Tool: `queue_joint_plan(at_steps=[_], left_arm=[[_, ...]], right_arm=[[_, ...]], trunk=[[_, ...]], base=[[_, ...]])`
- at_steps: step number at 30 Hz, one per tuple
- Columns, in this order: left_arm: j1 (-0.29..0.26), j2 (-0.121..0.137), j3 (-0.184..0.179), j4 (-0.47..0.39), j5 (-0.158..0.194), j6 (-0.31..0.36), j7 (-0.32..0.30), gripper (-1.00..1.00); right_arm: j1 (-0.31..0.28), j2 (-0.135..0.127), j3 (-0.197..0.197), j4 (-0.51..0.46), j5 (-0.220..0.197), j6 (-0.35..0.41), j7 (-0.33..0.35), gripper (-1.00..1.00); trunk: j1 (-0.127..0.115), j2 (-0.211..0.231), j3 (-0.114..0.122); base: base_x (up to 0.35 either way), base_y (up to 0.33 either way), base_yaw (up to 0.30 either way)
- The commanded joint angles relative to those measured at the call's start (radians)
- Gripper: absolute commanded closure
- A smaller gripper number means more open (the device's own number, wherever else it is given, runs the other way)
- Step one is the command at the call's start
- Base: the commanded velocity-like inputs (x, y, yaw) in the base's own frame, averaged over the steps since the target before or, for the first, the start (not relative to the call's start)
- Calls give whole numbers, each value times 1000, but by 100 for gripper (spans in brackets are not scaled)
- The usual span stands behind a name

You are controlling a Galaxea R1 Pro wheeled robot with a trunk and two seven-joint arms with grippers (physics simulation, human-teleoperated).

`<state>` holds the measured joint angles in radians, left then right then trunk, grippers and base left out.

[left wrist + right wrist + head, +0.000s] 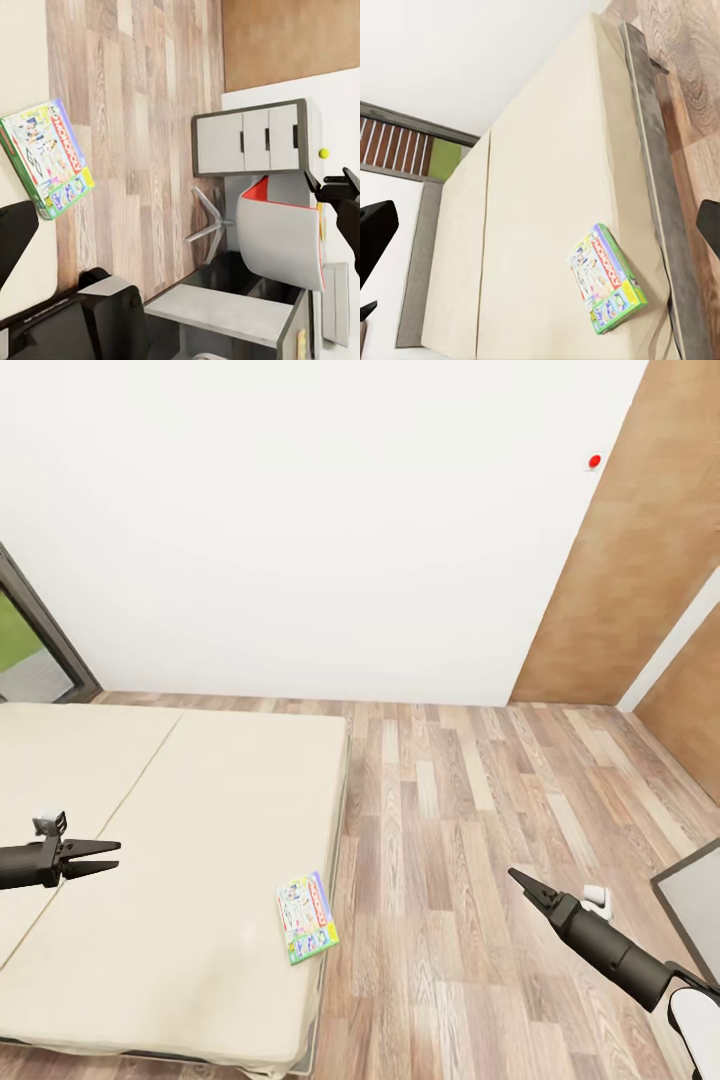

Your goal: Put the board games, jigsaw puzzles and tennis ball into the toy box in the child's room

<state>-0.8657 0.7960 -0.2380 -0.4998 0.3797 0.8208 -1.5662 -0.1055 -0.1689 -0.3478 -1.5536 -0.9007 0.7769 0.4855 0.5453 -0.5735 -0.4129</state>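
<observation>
Board game: flat on bed near its floor-side edge, long axis along that edge.
Left end effector: wide open, empty; game ahead, lower.
Right end effector: empty, opening unclear; across floor.
Nearer: roughly even; left is over the bed.

The beige bed carries one green-edged board game, lying flat near its right edge, toward the near end.

Green-edged board game lies flat near my bed's floor-side edge; tennis ball sits on white surface.
</observation>
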Motion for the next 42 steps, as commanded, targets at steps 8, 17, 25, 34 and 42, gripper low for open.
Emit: queue_joint_plan(at_steps=[8, 17, 25, 34, 42], left_arm=[[-1, 1, -7, 1, 3, 11, -5, -100], [-1, 1, -7, 0, 3, 11, -5, -100], [-1, 1, -7, 1, 3, 11, -5, -100], [-1, 1, -7, 1, 3, 11, -5, -100], [-1, 1, -7, 1, 3, 11, -5, -100]], right_arm=[[-1, 0, -1, 0, -1, 6, 1, -100], [0, 1, -2, 0, -1, 5, 1, -100], [-1, 2, -2, 0, -2, 5, 1, -100], [0, 2, -2, 0, -3, 5, 1, -100], [-1, 2, -2, 0, -4, 5, 1, -100]], trunk=[[0, -1, 12], [0, -1, 27], [0, -1, 40], [0, -1, 54], [0, -1, 60]], base=[[0, 0, 51], [0, 0, 70], [0, 0, 95], [0, 0, 140], [0, 0, 82]])
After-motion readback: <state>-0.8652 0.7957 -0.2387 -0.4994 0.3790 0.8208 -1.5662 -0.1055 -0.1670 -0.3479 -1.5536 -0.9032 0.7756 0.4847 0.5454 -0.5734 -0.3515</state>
